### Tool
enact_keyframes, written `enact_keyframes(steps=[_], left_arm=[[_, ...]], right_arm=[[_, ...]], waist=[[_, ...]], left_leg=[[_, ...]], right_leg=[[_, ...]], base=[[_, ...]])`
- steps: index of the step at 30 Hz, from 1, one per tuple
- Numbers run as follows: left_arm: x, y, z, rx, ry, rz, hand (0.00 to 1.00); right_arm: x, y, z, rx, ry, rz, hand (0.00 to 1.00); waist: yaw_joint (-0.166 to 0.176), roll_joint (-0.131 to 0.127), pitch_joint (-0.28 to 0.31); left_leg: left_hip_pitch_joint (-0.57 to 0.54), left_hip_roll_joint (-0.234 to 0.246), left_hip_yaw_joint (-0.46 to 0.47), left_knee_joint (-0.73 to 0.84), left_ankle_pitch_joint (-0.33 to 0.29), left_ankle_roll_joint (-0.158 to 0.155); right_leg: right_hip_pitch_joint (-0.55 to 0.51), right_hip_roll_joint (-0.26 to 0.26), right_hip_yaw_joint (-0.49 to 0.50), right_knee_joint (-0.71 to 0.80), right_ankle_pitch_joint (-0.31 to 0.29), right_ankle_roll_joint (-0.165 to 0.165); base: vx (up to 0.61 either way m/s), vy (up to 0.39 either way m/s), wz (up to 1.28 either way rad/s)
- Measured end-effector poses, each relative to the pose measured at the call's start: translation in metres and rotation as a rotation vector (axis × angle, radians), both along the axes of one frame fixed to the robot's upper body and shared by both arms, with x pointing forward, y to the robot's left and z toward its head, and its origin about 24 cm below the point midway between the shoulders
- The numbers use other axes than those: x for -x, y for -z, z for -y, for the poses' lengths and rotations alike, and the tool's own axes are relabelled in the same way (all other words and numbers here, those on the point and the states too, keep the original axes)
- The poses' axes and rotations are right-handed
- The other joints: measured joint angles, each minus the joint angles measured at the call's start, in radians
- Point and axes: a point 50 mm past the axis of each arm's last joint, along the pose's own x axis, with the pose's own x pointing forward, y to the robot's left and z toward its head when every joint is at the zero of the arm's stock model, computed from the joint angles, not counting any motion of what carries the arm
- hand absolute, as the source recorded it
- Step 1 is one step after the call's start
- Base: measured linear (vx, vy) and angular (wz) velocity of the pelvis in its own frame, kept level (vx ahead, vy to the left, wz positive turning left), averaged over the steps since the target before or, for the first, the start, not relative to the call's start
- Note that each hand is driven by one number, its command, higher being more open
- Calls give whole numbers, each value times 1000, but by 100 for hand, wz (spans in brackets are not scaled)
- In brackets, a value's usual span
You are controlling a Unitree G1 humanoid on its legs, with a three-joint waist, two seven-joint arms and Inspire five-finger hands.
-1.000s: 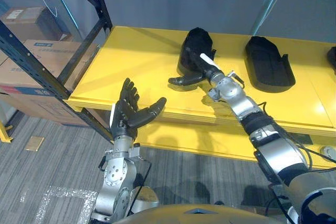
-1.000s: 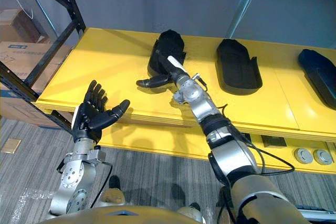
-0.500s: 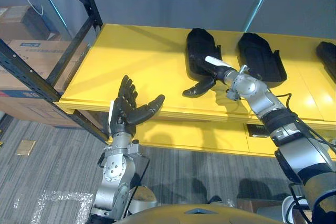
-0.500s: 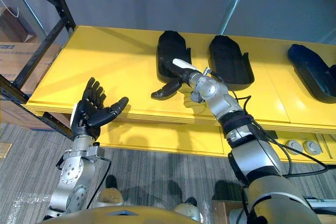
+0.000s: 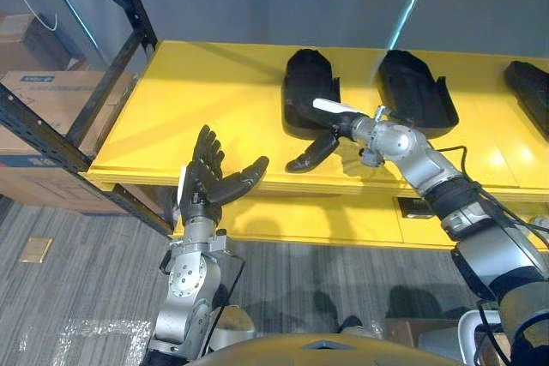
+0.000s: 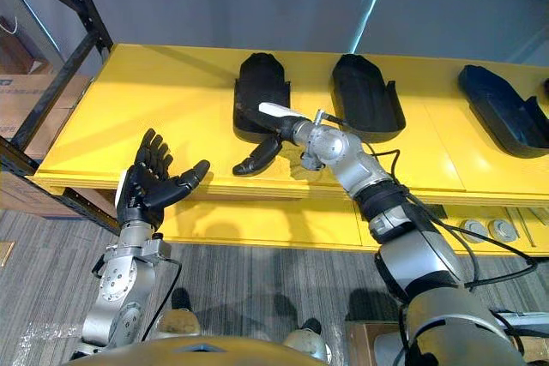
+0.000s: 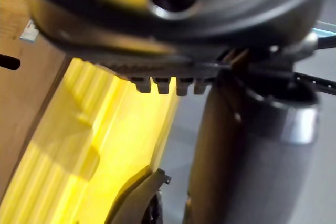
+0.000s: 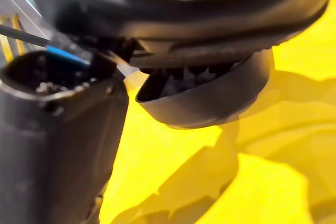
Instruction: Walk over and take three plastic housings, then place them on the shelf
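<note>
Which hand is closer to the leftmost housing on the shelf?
Right. The right hand is at the housing, by its near end; the left hand is farther left, by the front of the shelf.

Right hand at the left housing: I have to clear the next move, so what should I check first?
1. Right hand at the near end of the left housing: ok.
2. Grip on that housing secure: no; the right hand is open and not holding it.
3. Left hand free: ok, open and holding nothing, in front of the yellow shelf.
4. Room beside the left housing: ok, the second housing lies apart from it, to its right.
5. More housings on the shelf: ok, the third housing lies at the far right.
</note>
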Motion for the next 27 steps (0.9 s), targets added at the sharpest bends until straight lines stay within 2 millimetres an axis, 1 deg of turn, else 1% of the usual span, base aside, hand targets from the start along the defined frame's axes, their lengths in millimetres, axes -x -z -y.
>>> enact_keyframes(steps=[6, 9, 12, 15, 20, 23, 25, 27], left_arm=[[1, 1, 6, 7, 13, -7, 100], [1, 1, 5, 8, 5, -10, 100], [1, 2, 5, 8, 4, -13, 100], [1, 2, 5, 8, 4, -13, 100], [1, 4, 4, 5, 2, -20, 100], [1, 4, 4, 5, 5, -21, 100], [1, 4, 4, 4, 4, -21, 100], [1, 5, 2, -2, -3, -24, 100]], right_arm=[[1, 8, -22, -42, -10, -14, 100], [1, 13, -27, -49, 4, -7, 100], [-2, 17, -25, -50, 35, -2, 100], [-8, 15, -22, 2, 54, 18, 100], [-10, 17, -16, 41, 77, 44, 100], [-11, 15, -7, 57, 94, 52, 100], [-11, 9, -1, 71, 98, 68, 100], [-6, -12, -1, 90, 51, 125, 100]], waist=[[4, -4, -5], [5, -3, -9], [9, -3, -15], [9, -2, -23], [17, 0, -27], [17, 1, -27], [14, 0, -27], [-6, 0, -27]], left_leg=[[0, 0, 0, 0, 0, 0], [-2, 0, -1, 0, 1, 1], [-6, 0, -6, 0, 3, 1], [-20, -1, -19, 0, 8, 3], [-20, -2, -21, -1, 10, 3], [-20, -2, -21, -1, 12, 4], [-19, -2, -19, -1, 13, 4], [-17, -2, -14, -1, 14, 4]], right_leg=[[0, 0, -1, 0, 1, 0], [0, 0, -4, 0, 1, 0], [1, -1, -10, 0, 1, -1], [-1, -2, -23, 0, 0, -1], [0, -3, -24, 2, 1, -1], [-1, -4, -23, 3, 3, -3], [-1, -4, -21, 2, 5, -3], [-3, -4, -16, -1, 9, -3]], base=[[0, 0, 0], [0, 0, 0], [0, 0, 5], [0, -1, 10], [0, 0, 2], [0, 0, 0], [0, 0, 0], [-10, 4, -6]])
